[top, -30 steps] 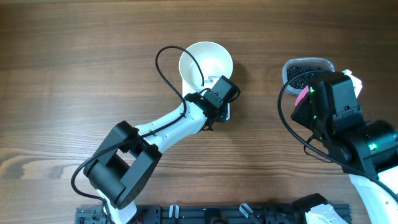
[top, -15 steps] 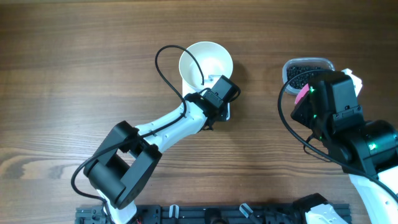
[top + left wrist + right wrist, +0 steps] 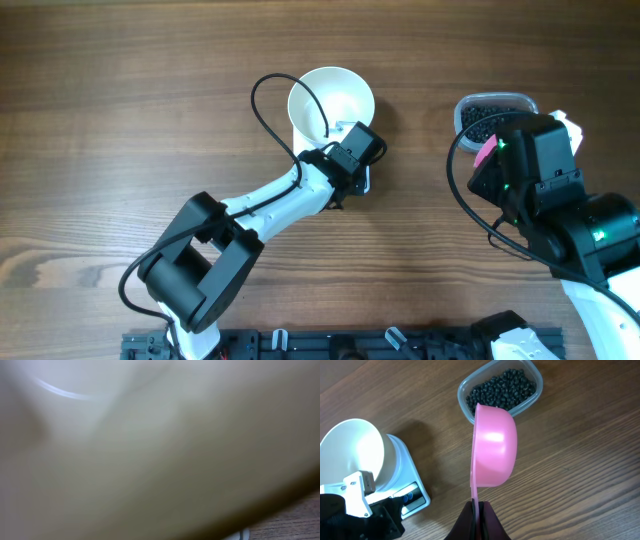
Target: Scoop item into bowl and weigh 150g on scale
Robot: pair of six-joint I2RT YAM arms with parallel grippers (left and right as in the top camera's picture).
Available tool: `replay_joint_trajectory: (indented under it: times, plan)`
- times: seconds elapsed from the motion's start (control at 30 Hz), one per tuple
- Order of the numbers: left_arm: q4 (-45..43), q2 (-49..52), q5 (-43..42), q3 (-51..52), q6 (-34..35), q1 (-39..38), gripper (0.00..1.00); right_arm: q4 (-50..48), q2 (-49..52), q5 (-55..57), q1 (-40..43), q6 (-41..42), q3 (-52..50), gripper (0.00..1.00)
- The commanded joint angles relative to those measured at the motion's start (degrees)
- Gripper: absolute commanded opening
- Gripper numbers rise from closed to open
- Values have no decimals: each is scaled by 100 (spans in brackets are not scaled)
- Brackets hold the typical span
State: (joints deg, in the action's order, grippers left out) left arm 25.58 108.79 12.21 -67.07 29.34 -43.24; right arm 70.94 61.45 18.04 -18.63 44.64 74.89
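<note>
Pink scoop pinched in right fingers – beans just beyond, left fingers closed at bowl

Empty white bowl on white scale; black beans heaped well apart.

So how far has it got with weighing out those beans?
Done: the white bowl sits on the scale. In hand: the right gripper holds the pink scoop near the tub of black beans. Still to do: the bowl looks empty, so all scooping and weighing.

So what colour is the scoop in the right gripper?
The scoop is pink; right wrist view shows it best.
</note>
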Motion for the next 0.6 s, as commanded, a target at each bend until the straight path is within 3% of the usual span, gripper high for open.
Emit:
replay_joint_trajectory:
  times: [0.0,0.57]
  plan:
    - [-17,90,140,-66,-59,9,4,-46,7,-11,28,-111,125,4]
    - [-33,90,-70,-66,-39,107,4,-149,7,-11,28,-116,125,4]
